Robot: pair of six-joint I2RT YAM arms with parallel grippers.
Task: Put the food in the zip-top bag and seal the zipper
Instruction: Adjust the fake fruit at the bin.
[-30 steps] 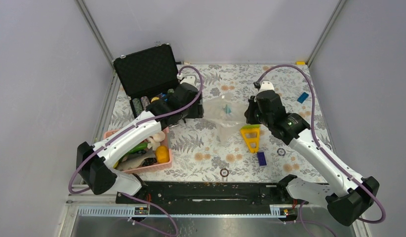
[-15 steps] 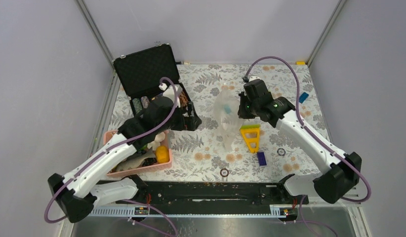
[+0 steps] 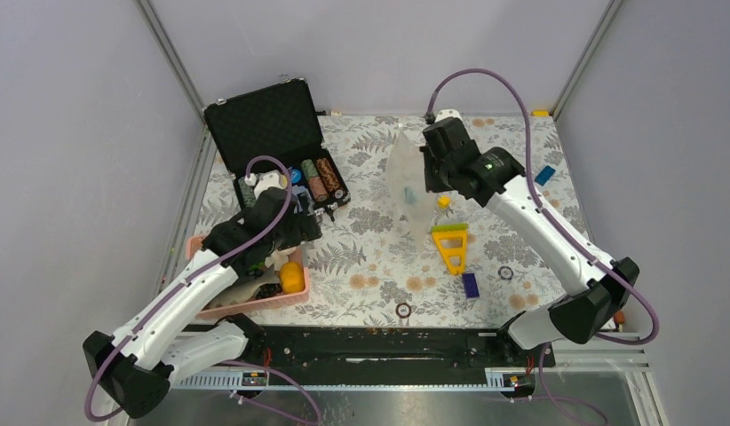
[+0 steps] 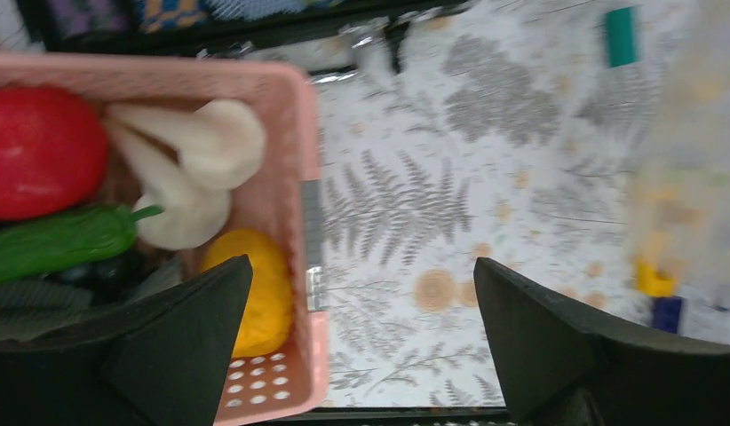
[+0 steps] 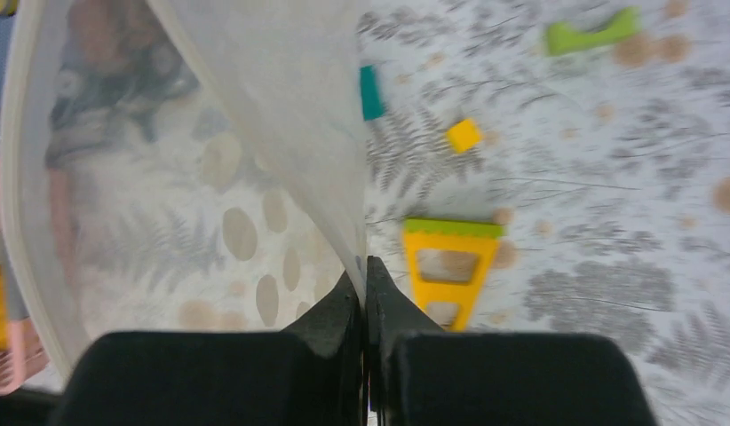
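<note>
The zip-top bag (image 3: 404, 177) (image 5: 210, 133) hangs clear and dotted, lifted off the table. My right gripper (image 3: 432, 175) (image 5: 363, 266) is shut on its edge. A pale strip, the zipper (image 5: 19, 177), runs down the bag's left side in the right wrist view. My left gripper (image 3: 290, 226) (image 4: 361, 293) is open over the far right corner of the pink basket (image 3: 255, 300) (image 4: 295, 160), with nothing between its fingers. The food lies in the basket: a red fruit (image 4: 42, 151), white mushrooms (image 4: 193, 169), a green vegetable (image 4: 59, 240) and an orange (image 3: 292, 277) (image 4: 255, 288).
An open black case (image 3: 273, 133) with poker chips stands at the back left. A yellow triangular piece (image 3: 450, 248) (image 5: 446, 266), a dark blue block (image 3: 470, 284), a small yellow cube (image 5: 464, 135), a teal piece (image 5: 370, 91) and two rings (image 3: 403, 310) lie on the floral cloth.
My left gripper has opened, let go of the bag and drawn back over the basket. My right gripper has raised the bag and carried it toward the back.
</note>
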